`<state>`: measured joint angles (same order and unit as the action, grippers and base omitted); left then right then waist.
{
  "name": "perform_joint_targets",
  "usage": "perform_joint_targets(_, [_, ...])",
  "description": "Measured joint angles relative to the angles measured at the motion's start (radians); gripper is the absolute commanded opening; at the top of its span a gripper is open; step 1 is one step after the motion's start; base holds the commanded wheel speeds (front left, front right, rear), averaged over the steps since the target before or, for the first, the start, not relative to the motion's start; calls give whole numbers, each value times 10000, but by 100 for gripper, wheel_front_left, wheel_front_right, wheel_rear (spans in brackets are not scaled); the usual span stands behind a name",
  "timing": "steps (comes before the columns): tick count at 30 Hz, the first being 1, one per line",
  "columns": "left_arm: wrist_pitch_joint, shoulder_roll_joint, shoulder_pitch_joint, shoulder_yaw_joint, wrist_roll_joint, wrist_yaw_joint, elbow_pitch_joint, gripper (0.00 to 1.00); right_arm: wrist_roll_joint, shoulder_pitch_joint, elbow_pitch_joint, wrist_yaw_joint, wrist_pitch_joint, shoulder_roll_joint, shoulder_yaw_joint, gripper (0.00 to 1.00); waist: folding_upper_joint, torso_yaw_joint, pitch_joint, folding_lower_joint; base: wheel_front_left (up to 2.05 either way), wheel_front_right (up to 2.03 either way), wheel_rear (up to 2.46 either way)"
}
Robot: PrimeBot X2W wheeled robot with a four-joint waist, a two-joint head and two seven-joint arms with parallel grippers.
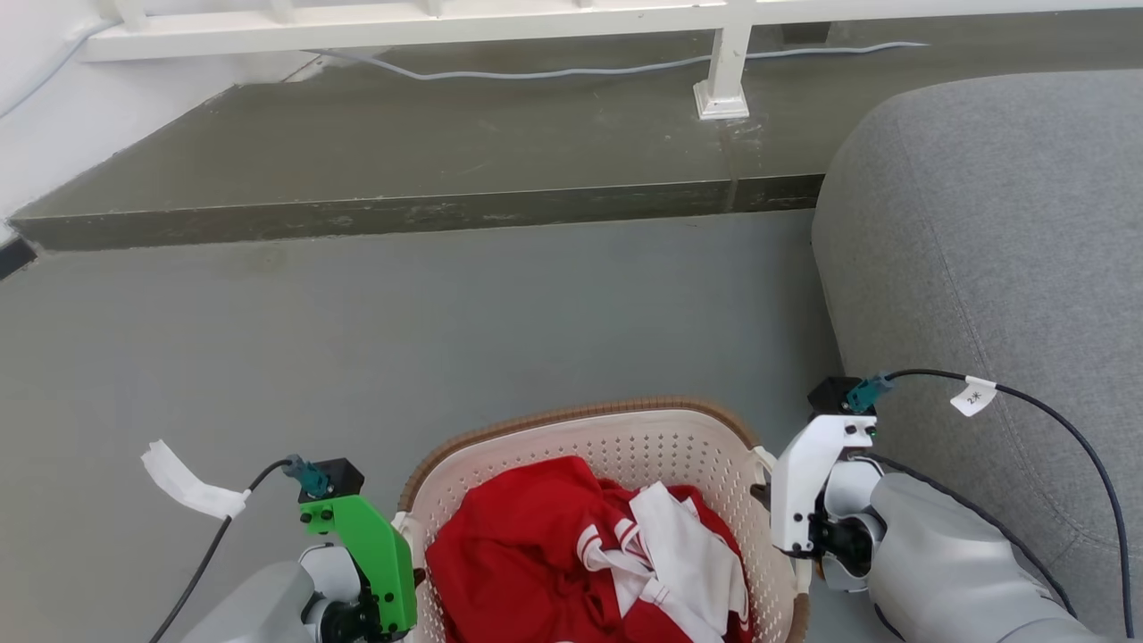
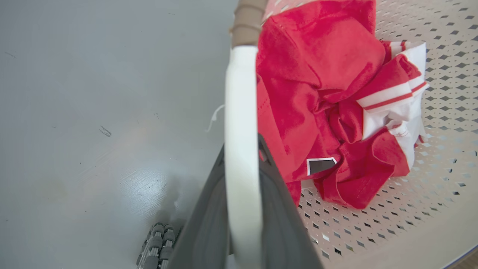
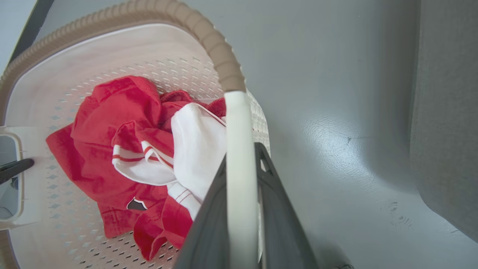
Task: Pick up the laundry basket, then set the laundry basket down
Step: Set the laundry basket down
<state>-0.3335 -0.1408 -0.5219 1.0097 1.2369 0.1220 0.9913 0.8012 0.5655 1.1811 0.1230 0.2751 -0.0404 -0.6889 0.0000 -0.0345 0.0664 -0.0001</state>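
Grey sofa [image 1: 982, 268] just right of laundry basket [image 1: 625, 446]; raised ledge [image 1: 402, 161] ahead.

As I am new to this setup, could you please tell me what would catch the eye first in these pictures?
The crumpled red and white garment inside the cream laundry basket, at the bottom centre of the head view, stands out most. The left gripper and right gripper each have their jaws closed on one of its white handles. A large grey sofa sits at the right.
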Motion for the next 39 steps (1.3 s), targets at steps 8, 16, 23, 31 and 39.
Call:
perform_joint_targets(8, [244,-29,-8,40,8,0,-36,0,10,24,33,0,-13,0,-61,0,0,-28,123,0,0,0,0])
perform_joint_targets(16, [619,-201,-382,35,-4,0,-201,0,88,395,-44,0,-190,2,-65,0,0,-81,651,0,0,0,0])
perform_joint_targets(23, [1239,-370,-911,-21,-86,0,-454,0,88,932,-174,-102,-761,-6,29,0,0,-116,1356,0,0,0,0])
perform_joint_targets(31, [1900,-587,-1398,-29,-184,0,-662,0,88,1386,-347,-199,-1350,0,56,0,0,-152,2457,1,0,0,0])
perform_joint_targets(39, [2698,-717,-1948,-63,-384,0,-748,0,86,1819,-491,-295,-2011,0,102,0,1,-174,3520,1,0,0,0])
